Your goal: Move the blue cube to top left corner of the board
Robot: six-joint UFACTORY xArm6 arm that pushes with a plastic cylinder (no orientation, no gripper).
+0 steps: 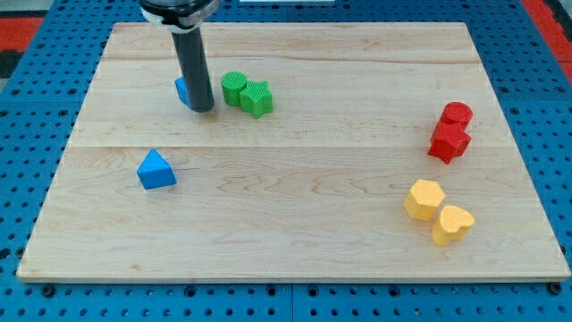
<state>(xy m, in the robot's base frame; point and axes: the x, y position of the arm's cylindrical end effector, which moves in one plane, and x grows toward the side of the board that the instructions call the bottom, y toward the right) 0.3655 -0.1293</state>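
Nearest the desk's [295,215] bottom edge, left to right: blue triangular block [156,169] at lower left; two yellow blocks [438,211] touching at lower right. Farther back: blue cube [183,90], toward the top left, mostly hidden behind the rod; my tip [202,109] touches its right side. No hand fitted, only the rod. Two green blocks [248,93] just beside. Two red blocks [450,131] at right edge. Cube judged light, rigid, free-sliding; push its lower right face.

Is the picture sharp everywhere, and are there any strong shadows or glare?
Camera view: evenly lit, with no glare on the wooden board; only faint shadows under the blocks; the rod's top is cut off by the frame; my tip hides most of the blue cube.
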